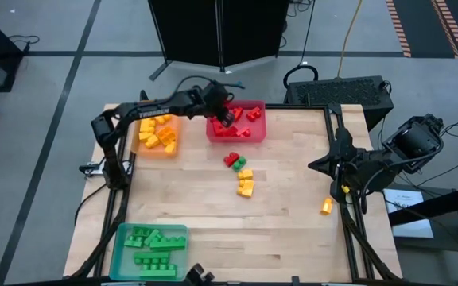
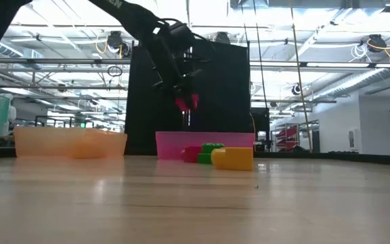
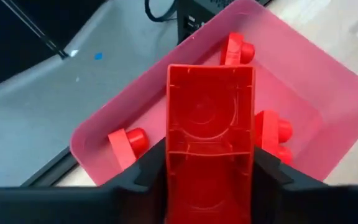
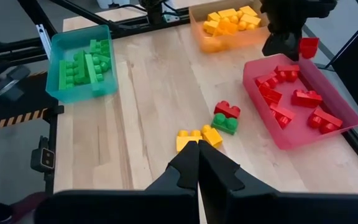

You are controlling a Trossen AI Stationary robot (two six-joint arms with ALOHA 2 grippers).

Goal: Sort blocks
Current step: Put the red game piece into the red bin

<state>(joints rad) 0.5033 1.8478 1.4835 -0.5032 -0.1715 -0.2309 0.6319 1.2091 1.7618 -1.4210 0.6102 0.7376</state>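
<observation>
Spanning a pale wooden table [image 1: 293,206] in a workshop, left hand [image 1: 226,117] grasps a red block [image 3: 210,124]; right hand [image 4: 199,163] clenched.

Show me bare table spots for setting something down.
Free: the wide stretch between the green tray and the lone yellow brick; also the far right corner beyond the red tray. Crowded: the loose bricks mid-table.
</observation>
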